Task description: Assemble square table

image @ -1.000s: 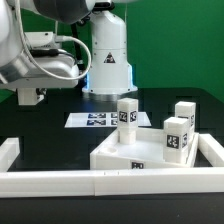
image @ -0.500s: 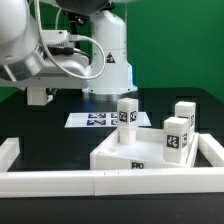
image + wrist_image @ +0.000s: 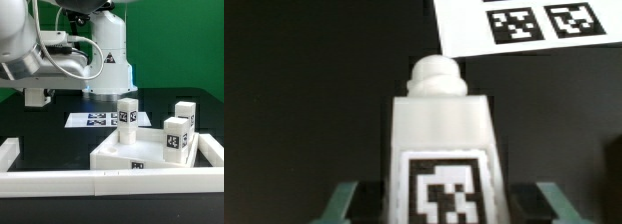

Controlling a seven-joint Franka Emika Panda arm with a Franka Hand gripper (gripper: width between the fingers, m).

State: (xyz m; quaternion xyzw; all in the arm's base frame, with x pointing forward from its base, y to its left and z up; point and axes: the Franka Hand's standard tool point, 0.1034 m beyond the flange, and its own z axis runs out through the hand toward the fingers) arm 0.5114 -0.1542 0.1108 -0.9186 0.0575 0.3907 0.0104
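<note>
Through the wrist camera I see my gripper (image 3: 439,205) clamped on a small white plastic block leg (image 3: 446,135) with a black-and-white tag; it sits between the two dark fingers (image 3: 345,202), its rounded peg pointing away from them. Beyond the peg lies the flat white marker board (image 3: 530,30). The large white square plastic panel (image 3: 140,152) rests well apart, three tagged legs standing on it.
</note>
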